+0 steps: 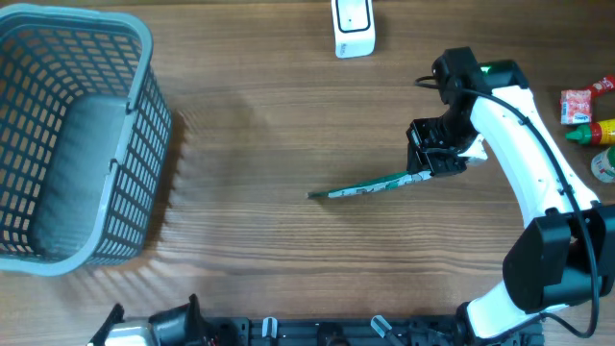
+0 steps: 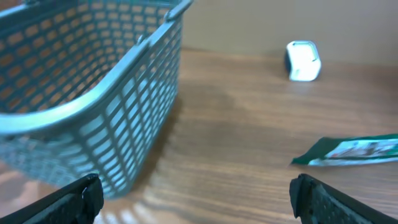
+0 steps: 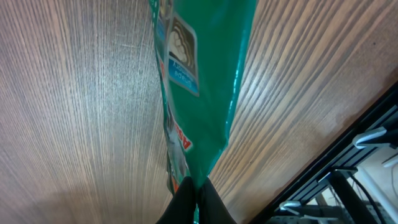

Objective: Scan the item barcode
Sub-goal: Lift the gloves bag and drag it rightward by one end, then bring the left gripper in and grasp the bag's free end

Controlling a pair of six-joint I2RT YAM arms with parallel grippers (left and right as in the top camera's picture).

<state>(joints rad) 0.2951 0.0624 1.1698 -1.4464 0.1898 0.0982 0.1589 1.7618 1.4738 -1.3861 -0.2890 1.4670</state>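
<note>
The item is a flat green packet (image 1: pixel 370 188) held edge-on above the middle of the table. My right gripper (image 1: pixel 432 165) is shut on its right end. In the right wrist view the green packet (image 3: pixel 202 81) stretches up from my pinched fingertips (image 3: pixel 198 198), showing printed labels on its left face. The white barcode scanner (image 1: pixel 353 26) stands at the table's far edge, apart from the packet. My left gripper (image 2: pixel 196 196) is open high at the front left, nothing between its fingers; it sees the packet (image 2: pixel 354 151) to the right and the scanner (image 2: pixel 303 60) farther back.
A grey plastic basket (image 1: pixel 67 135) stands at the left side of the table, close in front of my left gripper (image 2: pixel 87 81). Small sauce bottles and a red packet (image 1: pixel 588 113) lie at the right edge. A black rail (image 1: pixel 336 332) runs along the front.
</note>
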